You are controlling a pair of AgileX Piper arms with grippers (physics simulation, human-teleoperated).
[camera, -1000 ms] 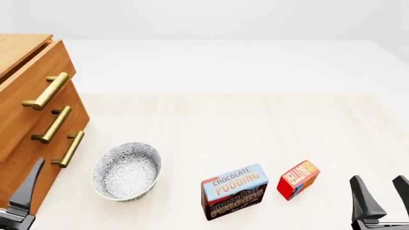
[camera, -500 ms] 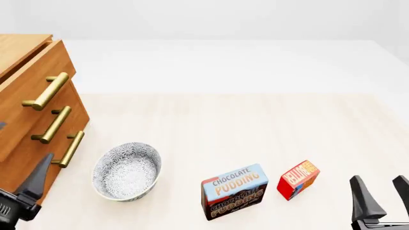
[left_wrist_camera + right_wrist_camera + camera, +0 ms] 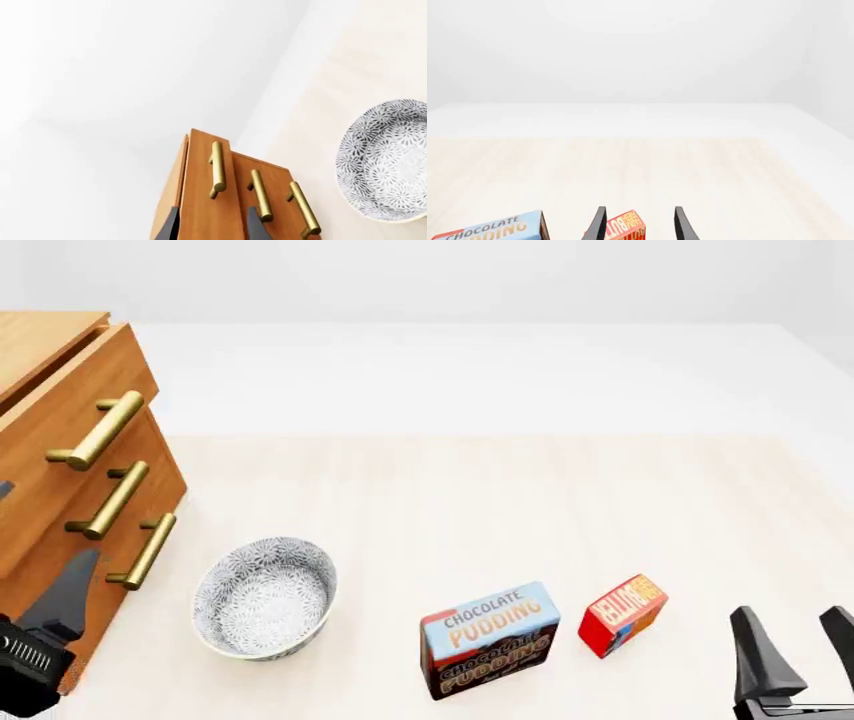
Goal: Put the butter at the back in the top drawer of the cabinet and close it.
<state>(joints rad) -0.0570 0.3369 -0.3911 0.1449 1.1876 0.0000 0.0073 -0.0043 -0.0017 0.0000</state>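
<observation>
The butter (image 3: 622,615), a small red box, lies on the table near the front right, to the right of the pudding box (image 3: 490,640). My right gripper (image 3: 790,612) is open to the right of the butter and nearer than it. In the right wrist view the butter (image 3: 624,229) shows just ahead between the open fingers. The cabinet (image 3: 54,480) stands at the left, its top drawer (image 3: 67,405) carrying a brass handle (image 3: 96,430). My left gripper (image 3: 48,521) is open and close in front of the cabinet's face (image 3: 207,200), holding nothing.
A patterned bowl (image 3: 264,595) sits just right of the cabinet's foot, also in the left wrist view (image 3: 387,160). The blue-and-brown pudding box (image 3: 494,231) stands between bowl and butter. The two lower drawer handles (image 3: 114,502) (image 3: 144,550) jut out toward the bowl.
My left gripper has risen and swung toward the cabinet front, and its second fingertip now shows at the left edge. The right gripper and the boxes have not moved.
</observation>
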